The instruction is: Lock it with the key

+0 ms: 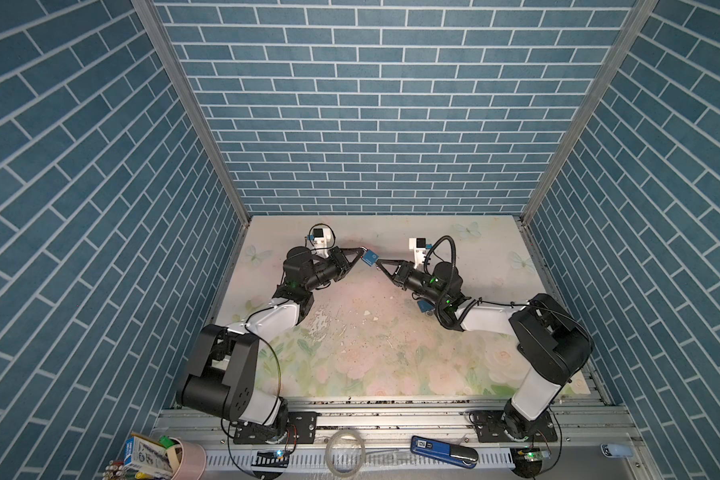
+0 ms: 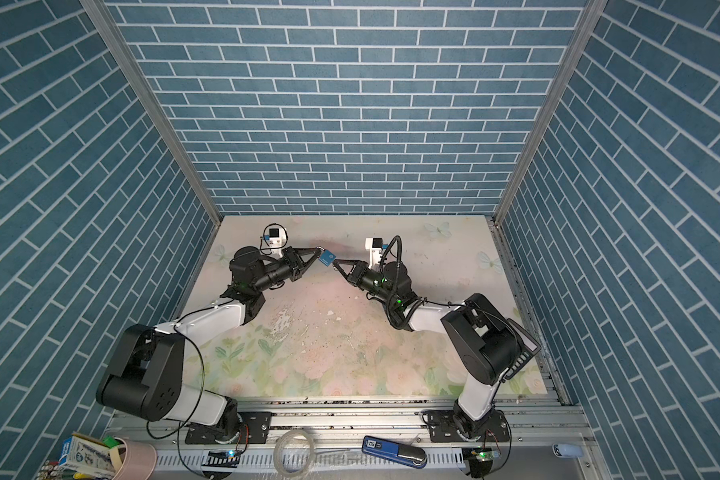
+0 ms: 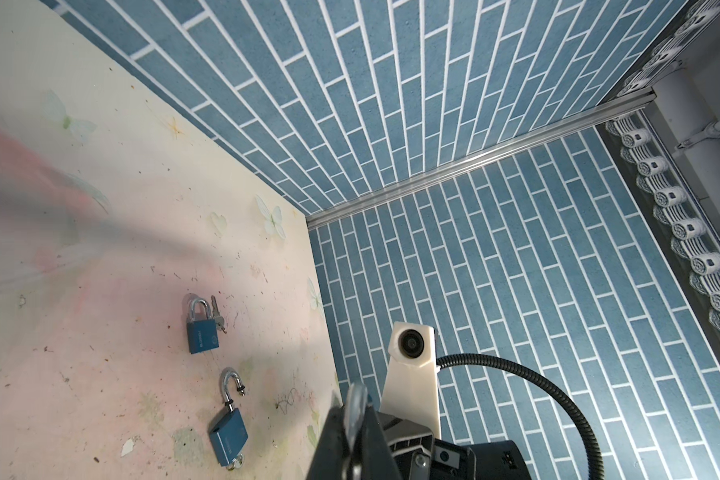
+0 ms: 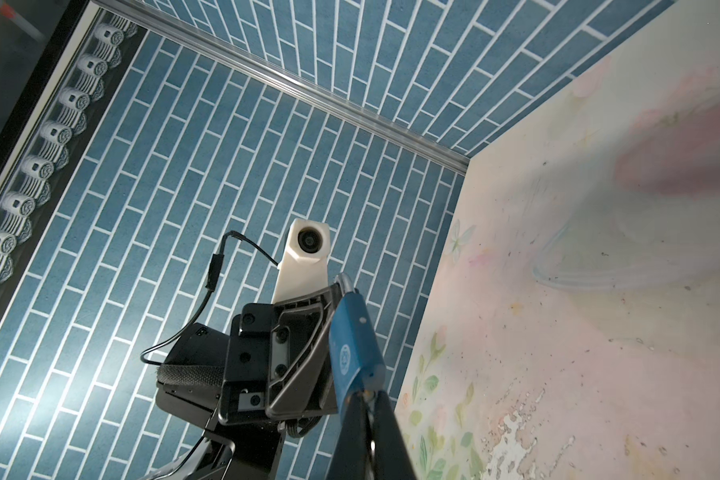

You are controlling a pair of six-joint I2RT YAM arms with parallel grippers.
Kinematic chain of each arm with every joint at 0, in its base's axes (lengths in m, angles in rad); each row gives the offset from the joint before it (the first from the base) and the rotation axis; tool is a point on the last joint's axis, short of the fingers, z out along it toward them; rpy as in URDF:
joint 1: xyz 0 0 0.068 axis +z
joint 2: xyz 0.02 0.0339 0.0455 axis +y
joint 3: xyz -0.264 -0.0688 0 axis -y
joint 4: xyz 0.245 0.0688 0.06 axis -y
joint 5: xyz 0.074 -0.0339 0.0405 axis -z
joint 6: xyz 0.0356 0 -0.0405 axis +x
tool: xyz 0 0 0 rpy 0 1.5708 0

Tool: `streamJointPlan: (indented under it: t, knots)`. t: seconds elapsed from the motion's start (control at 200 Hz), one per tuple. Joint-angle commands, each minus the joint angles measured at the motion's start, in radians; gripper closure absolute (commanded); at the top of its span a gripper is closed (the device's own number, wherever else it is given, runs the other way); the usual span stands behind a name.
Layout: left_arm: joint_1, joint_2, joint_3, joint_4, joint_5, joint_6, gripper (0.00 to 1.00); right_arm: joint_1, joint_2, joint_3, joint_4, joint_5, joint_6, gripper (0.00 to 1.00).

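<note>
Above the back middle of the table, a blue padlock (image 1: 370,257) (image 2: 327,258) hangs in the air between my two grippers. My left gripper (image 1: 363,249) (image 3: 356,409) is shut on its silver shackle (image 3: 356,399). From the opposite side, my right gripper (image 1: 378,263) (image 4: 366,399) is shut on the key (image 4: 366,392) at the bottom end of the padlock's body (image 4: 356,349). The key is almost wholly hidden between the fingers. The left fingers cover most of the shackle, so I cannot tell whether it is pushed in.
Two more blue padlocks lie on the floral table under the right arm: one (image 3: 201,331) with a closed shackle and a key beside it, the other (image 3: 228,438) with its shackle open. Blue brick walls enclose three sides. A pink cup (image 1: 188,457), a tape ring (image 1: 346,451) and a blue knife (image 1: 443,451) sit past the front rail.
</note>
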Motion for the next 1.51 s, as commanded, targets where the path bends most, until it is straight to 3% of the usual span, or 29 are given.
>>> streamJointPlan:
  t: [0.0, 0.72, 1.035, 1.21, 1.325, 1.375, 1.5]
  knots:
    - [0.006, 0.009, -0.006, 0.111, -0.023, -0.015, 1.0, 0.004, -0.055, -0.035, 0.01, 0.047, -0.057, 1.0]
    - [0.007, 0.044, -0.013, 0.173, -0.025, -0.046, 1.0, -0.004, -0.114, -0.149, 0.076, 0.104, -0.067, 1.0]
    - [0.008, 0.065, -0.004, 0.138, 0.029, -0.027, 1.0, -0.03, -0.227, -0.26, 0.059, 0.131, -0.08, 1.0]
    - [0.008, 0.08, 0.021, 0.051, 0.098, 0.02, 1.0, -0.041, -0.376, -0.312, -0.108, 0.166, -0.129, 1.0]
    - [0.007, 0.09, 0.048, -0.088, 0.129, 0.087, 1.0, -0.048, -0.516, -0.339, -0.312, 0.211, -0.164, 1.0]
    - [0.007, 0.09, 0.065, -0.153, 0.14, 0.161, 1.0, -0.05, -0.577, -0.346, -0.403, 0.227, -0.174, 1.0]
    - [0.006, 0.12, 0.183, -0.5, 0.174, 0.386, 1.0, -0.06, -0.725, -0.382, -0.566, 0.255, -0.177, 1.0]
